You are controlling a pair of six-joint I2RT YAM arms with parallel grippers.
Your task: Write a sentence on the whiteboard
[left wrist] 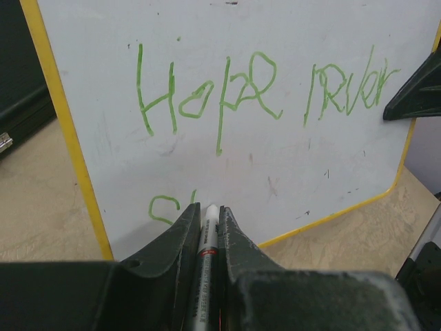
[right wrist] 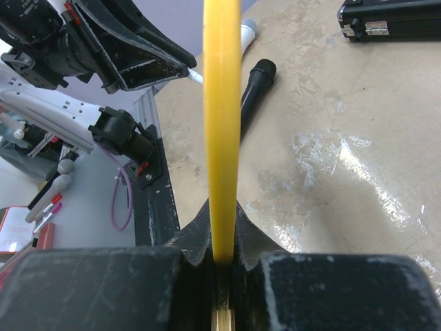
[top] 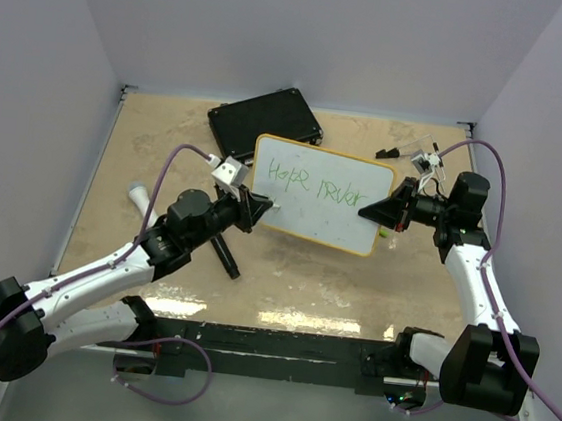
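Note:
The whiteboard, white with a yellow rim, is held tilted up off the table. My right gripper is shut on its right edge; in the right wrist view the rim runs edge-on between the jaws of that gripper. The sentence in green reads roughly "Hope never", and a second line begins with a "C"-like curve. My left gripper is shut on a white marker, whose tip touches the board's lower left. From above, the left gripper sits at the board's left edge.
A black case lies behind the board. A black cylinder lies under the left arm and a white cylinder to its left. Small items sit at the back right, a small green piece below the right gripper.

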